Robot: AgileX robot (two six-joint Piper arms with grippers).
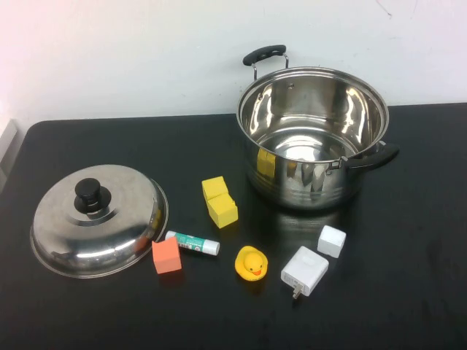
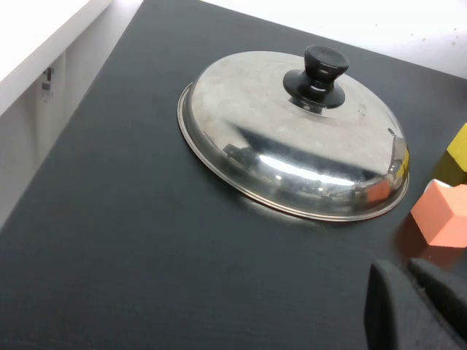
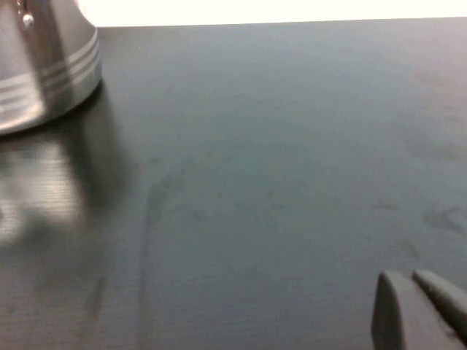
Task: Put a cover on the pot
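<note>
Clearly the pot (image 1: 314, 138) is the biggest thing on the black table (image 1: 408, 292): it stands upright and uncovered at the far right, one black handle toward the wall and the other toward the right, with nothing visible inside but reflections. Its open mouth faces up, so it looks ready to take a cover from above. Next in size, the lid (image 1: 98, 219) lies dome-up at the near left, well apart from the pot, its black knob (image 1: 92, 195) standing free on top, probably the natural place to take hold of it. The task looks not yet begun.

Between lid and pot lie small items that a carried lid would have to pass above: a white charger (image 1: 304, 270), two yellow blocks (image 1: 219, 202) touching each other, an orange cube (image 1: 166, 256) just beside the lid's rim, a glue stick (image 1: 193, 243), a white cube (image 1: 331, 240) and a rubber duck (image 1: 251, 263).

Neither arm appears in the high view. The left gripper (image 2: 419, 306) shows only as dark fingertips pressed together at the edge of its wrist view, near the lid and orange cube and holding nothing. The right gripper (image 3: 416, 310) hangs low over bare table with the pot's wall off to one side; its grey tips seem close together, though too little shows to tell whether it is closed. Its wrist view cuts off most of the pot.
</note>
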